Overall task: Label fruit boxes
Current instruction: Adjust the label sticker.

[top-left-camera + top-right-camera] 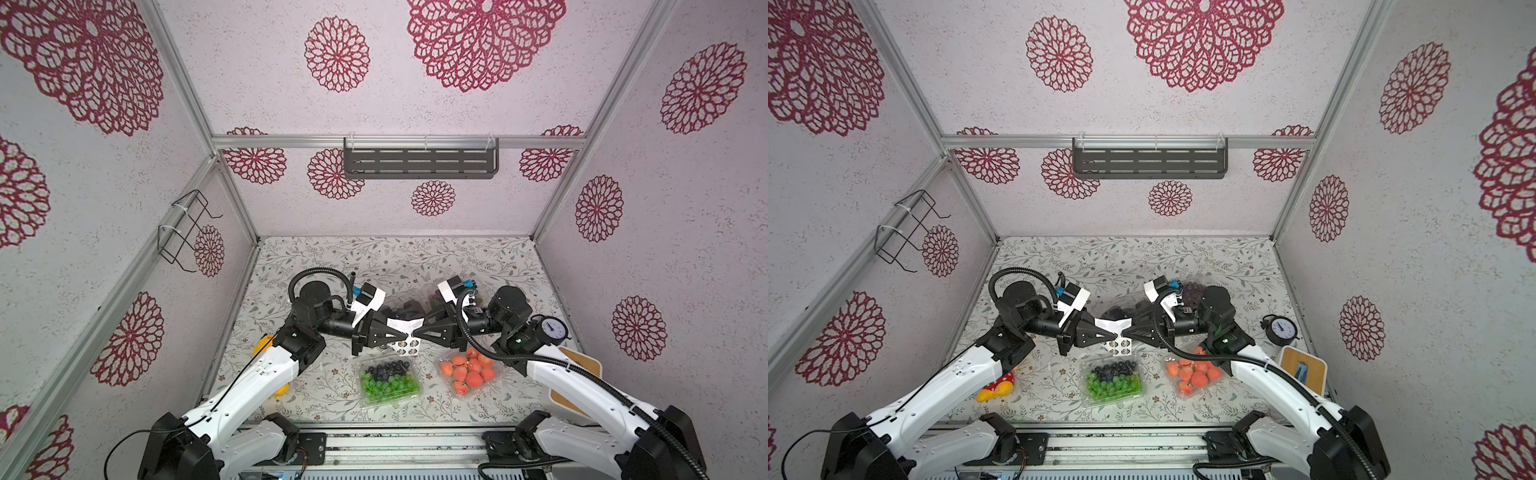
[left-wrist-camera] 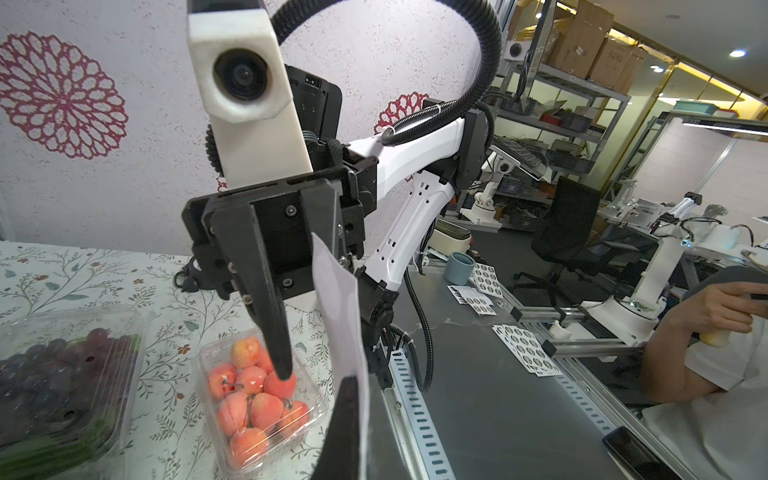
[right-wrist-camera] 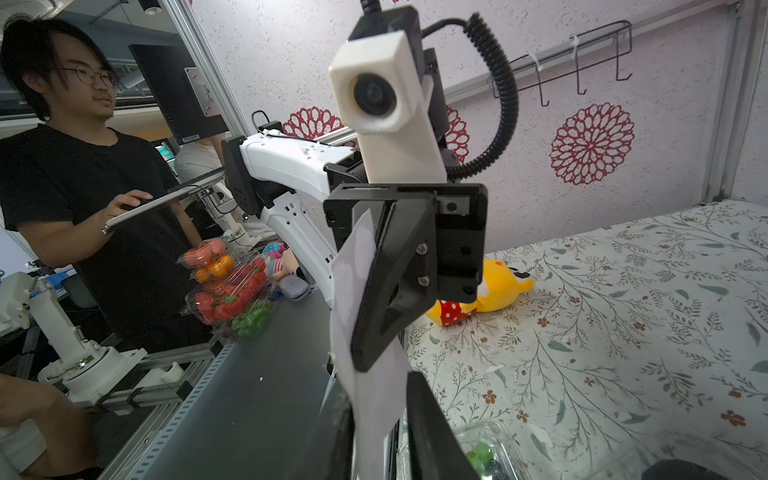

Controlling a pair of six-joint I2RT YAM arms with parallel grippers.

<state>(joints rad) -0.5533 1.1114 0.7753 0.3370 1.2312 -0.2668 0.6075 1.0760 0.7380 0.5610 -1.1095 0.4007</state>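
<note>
The clear plastic clamshell box of green and blue fruit (image 1: 388,380) and the clear plastic clamshell box of orange-red fruit (image 1: 469,372) sat side by side, slightly apart, near the front edge of the floral-printed tabletop (image 1: 457,266). No sticker could be made out on either. Farther in, the clear box of dark purple fruit (image 1: 1192,293) and the clear box of black fruit (image 1: 1116,311) lay largely hidden under the arms. Above the gap between the two rows hung the white paper sheet of round stickers (image 1: 406,345), held off the table, presumably so that one arm could steady it while the other picked a label free in the air. The left gripper (image 1: 403,335) had its jaws pressed together on the sheet's upper part and carried it. The right gripper (image 1: 417,334) faced it tip to tip, its jaws parted a little with the sheet's edge between them. In the left wrist view one of its fingers (image 2: 272,316) stood clear of the paper, so it clamped nothing. Whether the other finger touched the sheet could not be told.
</note>
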